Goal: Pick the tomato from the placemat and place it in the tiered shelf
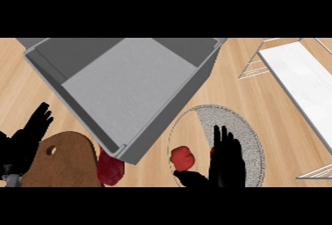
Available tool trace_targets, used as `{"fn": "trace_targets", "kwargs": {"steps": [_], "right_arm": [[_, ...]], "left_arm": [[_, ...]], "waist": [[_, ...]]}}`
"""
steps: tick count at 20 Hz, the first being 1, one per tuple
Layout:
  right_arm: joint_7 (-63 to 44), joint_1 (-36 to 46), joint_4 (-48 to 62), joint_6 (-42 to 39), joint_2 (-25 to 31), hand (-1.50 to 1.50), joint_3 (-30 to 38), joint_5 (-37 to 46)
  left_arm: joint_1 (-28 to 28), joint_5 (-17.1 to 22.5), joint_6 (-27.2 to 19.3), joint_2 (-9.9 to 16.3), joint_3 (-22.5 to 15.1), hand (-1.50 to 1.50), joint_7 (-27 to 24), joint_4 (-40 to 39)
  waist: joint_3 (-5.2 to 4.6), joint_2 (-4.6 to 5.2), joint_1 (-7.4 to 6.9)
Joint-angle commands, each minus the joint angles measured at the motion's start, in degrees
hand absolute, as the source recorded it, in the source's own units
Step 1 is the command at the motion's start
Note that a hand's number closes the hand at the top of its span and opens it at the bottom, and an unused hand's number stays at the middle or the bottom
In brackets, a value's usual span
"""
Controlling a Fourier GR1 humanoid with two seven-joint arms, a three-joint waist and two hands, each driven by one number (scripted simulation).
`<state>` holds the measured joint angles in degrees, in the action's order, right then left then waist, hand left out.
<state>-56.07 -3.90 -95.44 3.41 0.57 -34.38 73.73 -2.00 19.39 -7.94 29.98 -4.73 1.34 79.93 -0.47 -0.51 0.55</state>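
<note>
Right hand open beside the tomato on the placemat.

Nearest me, my right hand (225,160) has straight fingers over the round grey placemat (250,127), with the tomato (183,157) just left of it. My left hand (32,132) rests open at the near left, beside a wooden cutting board (65,162). Farther off sits a grey bin (123,88), and the tiered shelf (298,83) is far right.

Red tomato (183,157) on round grey placemat (250,132) — white tiered shelf (301,79) well apart
</note>
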Motion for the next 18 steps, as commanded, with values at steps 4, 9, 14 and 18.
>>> {"fn": "trace_targets", "kwargs": {"steps": [4,9,14,18], "right_arm": [[-14.92,5.58,-9.08,-28.32,-0.55,-1.5,-1.51,0.06],[-14.4,5.69,-7.41,-29.75,-0.54,-1.5,0.61,-1.22],[-15.42,6.5,-9.67,-33.6,-0.53,-1.5,0.92,-2.01],[-11.53,7.62,-6.38,-32.91,-0.53,-1.5,5.48,-1.4]], "left_arm": [[0.77,0.6,1.85,1.72,1.69,0.0,0.8,0.65],[-0.34,-0.95,0.75,-0.16,0.84,0.0,0.97,1.7],[-2.16,-1.19,1.72,-1.01,1.86,0.0,-0.86,1.42],[-0.63,-1.03,3.28,-0.62,2.86,0.0,0.2,0.41]], "waist": [[0.34,0.37,-0.78],[0.45,0.46,-0.83],[0.43,0.41,-0.86],[0.45,0.49,-0.81]]}}
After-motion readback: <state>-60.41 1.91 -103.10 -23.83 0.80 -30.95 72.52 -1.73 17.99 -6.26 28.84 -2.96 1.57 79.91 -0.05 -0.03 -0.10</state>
